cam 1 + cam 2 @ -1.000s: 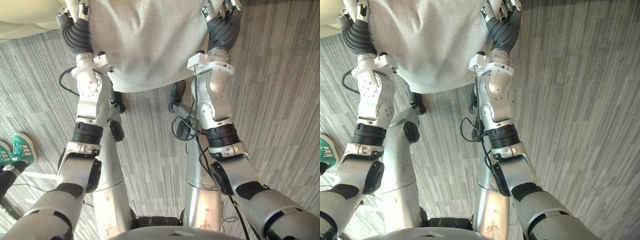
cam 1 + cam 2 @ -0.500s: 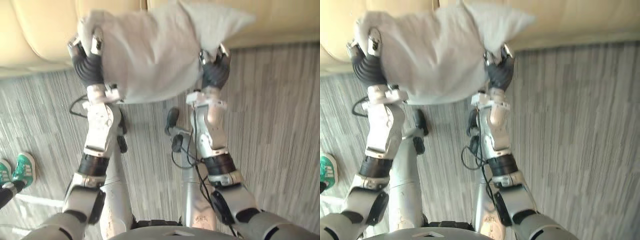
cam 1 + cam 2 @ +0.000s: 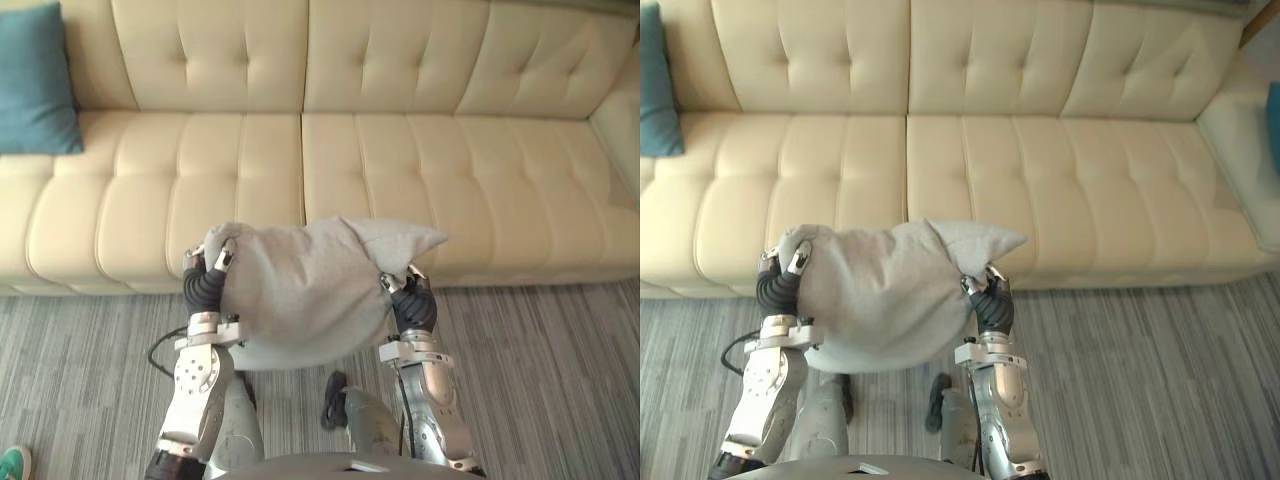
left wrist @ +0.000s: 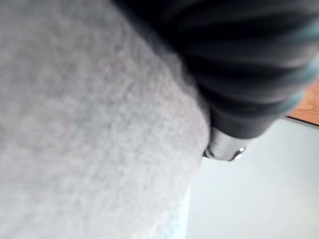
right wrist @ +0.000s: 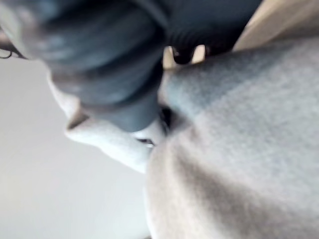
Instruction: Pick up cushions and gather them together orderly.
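Held between left hand (image 3: pixel 203 283) and right hand (image 3: pixel 411 303): soft grey fabric cushion (image 3: pixel 300 295), fingers curled over its edges. Beyond hands, cream tufted sofa (image 3: pixel 420 150).

Bright, diffuse light across sofa (image 3: pixel 400 150); soft shadows in its tufting; grey cushion (image 3: pixel 300 290) underside shaded; carpet (image 3: pixel 560 380) evenly lit.

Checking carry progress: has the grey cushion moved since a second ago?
Cannot tell: the camera swung up. The grey cushion still overlaps the sofa, held between left hand and right hand.

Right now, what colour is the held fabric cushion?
The fabric cushion is light grey; left eye view.
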`<state>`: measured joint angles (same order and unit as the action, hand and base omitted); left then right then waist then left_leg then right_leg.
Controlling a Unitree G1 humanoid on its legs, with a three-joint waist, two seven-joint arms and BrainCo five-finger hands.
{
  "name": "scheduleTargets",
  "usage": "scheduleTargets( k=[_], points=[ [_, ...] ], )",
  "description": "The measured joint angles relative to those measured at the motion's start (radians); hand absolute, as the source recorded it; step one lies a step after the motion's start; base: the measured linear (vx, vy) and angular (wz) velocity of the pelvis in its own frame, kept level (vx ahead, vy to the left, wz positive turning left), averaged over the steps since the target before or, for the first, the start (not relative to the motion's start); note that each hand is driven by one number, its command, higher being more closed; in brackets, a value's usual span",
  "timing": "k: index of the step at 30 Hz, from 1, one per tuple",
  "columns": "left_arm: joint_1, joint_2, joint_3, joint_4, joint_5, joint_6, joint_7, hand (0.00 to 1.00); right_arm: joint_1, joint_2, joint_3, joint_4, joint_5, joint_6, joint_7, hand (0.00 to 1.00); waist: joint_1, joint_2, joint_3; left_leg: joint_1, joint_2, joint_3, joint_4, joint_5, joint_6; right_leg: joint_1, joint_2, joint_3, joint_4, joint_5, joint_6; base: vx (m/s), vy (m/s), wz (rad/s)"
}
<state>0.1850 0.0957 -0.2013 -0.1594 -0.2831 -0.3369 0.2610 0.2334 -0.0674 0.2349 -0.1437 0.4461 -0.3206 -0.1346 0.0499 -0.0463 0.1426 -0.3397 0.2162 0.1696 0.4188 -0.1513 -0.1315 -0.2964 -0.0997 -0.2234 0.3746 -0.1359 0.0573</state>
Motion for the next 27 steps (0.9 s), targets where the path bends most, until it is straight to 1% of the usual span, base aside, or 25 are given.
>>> scheduleTargets(
  k=[1,2,4,7,10,11,12,13,14,15,16,18,19,20,21,22,23,24,25,26,27],
  points=[
    [0.011,0.000,0.000,-0.002,-0.004,-0.001,-0.009,1.00,0.005,0.000,0.000,0.000,-0.001,0.001,0.002,1.00,0.000,0.000,-0.012,0.011,-0.002,0.002,-0.011,0.001,0.000,0.012,0.001,0.001,-0.014,0.005,0.002,0.15,0.045,-0.03],
    [0.039,0.000,0.000,-0.014,-0.020,-0.006,-0.027,1.00,0.010,0.000,0.000,0.000,-0.004,0.002,0.006,1.00,-0.001,-0.001,-0.044,0.041,-0.008,0.007,-0.040,0.007,0.000,0.045,0.003,0.005,-0.056,0.021,0.004,0.15,0.038,-0.08],
    [0.064,-0.002,0.000,-0.020,-0.030,-0.014,-0.046,1.00,0.007,0.000,-0.001,0.000,-0.017,0.002,0.020,1.00,0.000,-0.001,-0.084,0.081,-0.015,0.023,-0.077,0.016,0.001,0.085,0.009,0.019,-0.116,0.050,0.009,0.13,0.025,-0.14],
    [0.067,-0.002,0.000,-0.020,-0.039,-0.020,-0.054,1.00,-0.006,0.000,-0.001,0.004,-0.020,0.002,0.021,1.00,-0.005,-0.006,-0.108,0.130,-0.029,0.031,-0.126,0.025,0.006,0.156,0.015,0.025,-0.221,0.100,0.009,0.08,0.033,-0.07],
    [0.068,0.000,0.000,-0.019,-0.039,-0.020,-0.054,1.00,-0.024,-0.001,-0.001,0.012,-0.019,0.002,0.022,1.00,-0.016,-0.015,-0.114,0.160,-0.046,0.033,-0.142,0.025,0.010,0.184,0.007,0.050,-0.244,0.113,0.007,0.03,0.067,-0.02],
    [0.068,0.000,-0.001,-0.016,-0.040,-0.020,-0.054,1.00,-0.043,-0.002,-0.001,0.033,-0.019,0.002,0.023,1.00,-0.021,-0.015,-0.114,0.170,-0.055,0.033,-0.140,0.020,0.018,0.185,-0.001,0.058,-0.227,0.112,0.006,-0.03,0.076,-0.07],
    [0.068,0.000,-0.003,-0.015,-0.040,-0.020,-0.054,1.00,-0.064,-0.003,-0.001,0.060,-0.019,0.002,0.023,1.00,-0.022,-0.015,-0.114,0.176,-0.061,0.033,-0.134,0.008,0.033,0.172,-0.008,0.076,-0.193,0.107,0.000,-0.04,0.086,-0.13],
    [0.068,0.000,-0.006,-0.014,-0.040,-0.020,-0.054,1.00,-0.079,-0.006,-0.001,0.080,-0.019,0.002,0.023,1.00,-0.023,-0.015,-0.113,0.176,-0.064,0.032,-0.124,-0.002,0.038,0.155,-0.014,0.088,-0.152,0.104,-0.002,-0.08,0.109,-0.18],
    [0.062,0.000,-0.013,-0.008,-0.040,-0.020,-0.054,1.00,-0.092,-0.014,-0.001,0.097,-0.019,0.002,0.023,1.00,-0.025,-0.009,-0.105,0.179,-0.065,0.028,-0.109,-0.020,0.039,0.119,-0.018,0.106,-0.066,0.104,-0.002,-0.12,0.143,-0.07],
    [0.057,0.006,-0.023,-0.001,-0.040,-0.020,-0.054,1.00,-0.093,-0.024,0.000,0.106,-0.020,0.002,0.023,1.00,-0.027,-0.008,-0.091,0.186,-0.069,0.022,-0.085,-0.039,0.042,0.057,-0.033,0.124,0.091,0.105,-0.004,-0.16,0.171,0.11],
    [0.056,0.023,-0.028,0.004,-0.039,-0.020,-0.053,1.00,-0.093,-0.022,0.001,0.122,-0.020,0.002,0.023,1.00,-0.035,-0.018,-0.075,0.209,-0.089,0.017,-0.072,-0.051,0.050,0.003,-0.064,0.142,0.244,0.119,-0.022,-0.14,0.127,0.20],
    [0.056,0.035,-0.029,0.014,-0.039,-0.020,-0.050,1.00,-0.098,-0.024,0.012,0.138,-0.020,0.003,0.023,1.00,-0.034,-0.018,-0.078,0.226,-0.094,0.012,-0.084,-0.050,0.061,-0.015,-0.074,0.144,0.278,0.147,-0.023,-0.06,0.051,0.12],
    [0.056,0.040,-0.029,0.013,-0.039,-0.029,-0.047,1.00,-0.109,-0.024,0.024,0.139,-0.020,0.003,0.023,1.00,-0.032,-0.020,-0.080,0.222,-0.093,0.009,-0.094,-0.045,0.069,-0.017,-0.075,0.137,0.259,0.111,-0.024,0.00,0.000,0.00],
    [0.055,0.044,-0.029,0.013,-0.039,-0.038,-0.046,1.00,-0.133,-0.024,0.036,0.143,-0.020,0.003,0.023,1.00,-0.033,-0.019,-0.078,0.212,-0.089,0.005,-0.098,-0.043,0.072,-0.025,-0.070,0.120,0.225,0.042,-0.016,-0.02,-0.011,-0.12],
    [0.055,0.044,-0.029,0.013,-0.039,-0.038,-0.045,1.00,-0.140,-0.025,0.037,0.143,-0.020,0.005,0.023,1.00,-0.032,-0.017,-0.077,0.210,-0.088,0.005,-0.109,-0.043,0.072,-0.029,-0.067,0.102,0.180,0.019,-0.008,0.00,-0.046,-0.17],
    [0.051,0.044,-0.029,0.013,-0.039,-0.040,-0.044,1.00,-0.147,-0.028,0.037,0.144,-0.019,0.005,0.023,1.00,-0.028,-0.012,-0.075,0.208,-0.088,0.004,-0.130,-0.043,0.073,-0.032,-0.051,0.106,0.072,0.020,0.001,0.04,-0.073,-0.11],
    [0.044,0.047,-0.029,0.013,-0.039,-0.042,-0.042,1.00,-0.159,-0.031,0.037,0.145,-0.019,0.005,0.023,1.00,-0.033,-0.014,-0.075,0.206,-0.094,0.001,-0.167,-0.039,0.071,-0.028,-0.035,0.132,-0.089,0.048,0.018,0.12,-0.166,0.10],
    [0.037,0.056,-0.033,0.014,-0.039,-0.044,-0.040,1.00,-0.167,-0.036,0.037,0.145,-0.020,0.006,0.023,1.00,-0.047,-0.024,-0.075,0.209,-0.110,-0.012,-0.201,-0.033,0.060,-0.031,-0.034,0.173,-0.156,0.063,0.021,0.14,-0.191,0.31],
    [0.031,0.064,-0.038,0.014,-0.039,-0.044,-0.035,1.00,-0.170,-0.042,0.037,0.145,-0.020,0.006,0.023,1.00,-0.057,-0.034,-0.076,0.212,-0.123,-0.027,-0.223,-0.027,0.049,-0.033,-0.034,0.192,-0.173,0.059,0.020,0.19,-0.252,0.49],
    [0.028,0.067,-0.045,0.016,-0.039,-0.043,-0.025,1.00,-0.170,-0.058,0.036,0.141,-0.020,0.008,0.023,1.00,-0.072,-0.050,-0.080,0.222,-0.139,-0.056,-0.234,-0.016,0.026,-0.039,-0.038,0.208,-0.156,0.090,0.026,0.17,-0.260,0.27],
    [0.028,0.054,-0.056,0.016,-0.039,-0.042,-0.023,1.00,-0.169,-0.072,0.036,0.130,-0.020,0.013,0.022,1.00,-0.069,-0.020,-0.067,0.237,-0.118,-0.085,-0.236,-0.003,-0.001,-0.053,-0.013,0.203,-0.093,0.095,0.022,0.18,-0.265,0.08]
  ],
)
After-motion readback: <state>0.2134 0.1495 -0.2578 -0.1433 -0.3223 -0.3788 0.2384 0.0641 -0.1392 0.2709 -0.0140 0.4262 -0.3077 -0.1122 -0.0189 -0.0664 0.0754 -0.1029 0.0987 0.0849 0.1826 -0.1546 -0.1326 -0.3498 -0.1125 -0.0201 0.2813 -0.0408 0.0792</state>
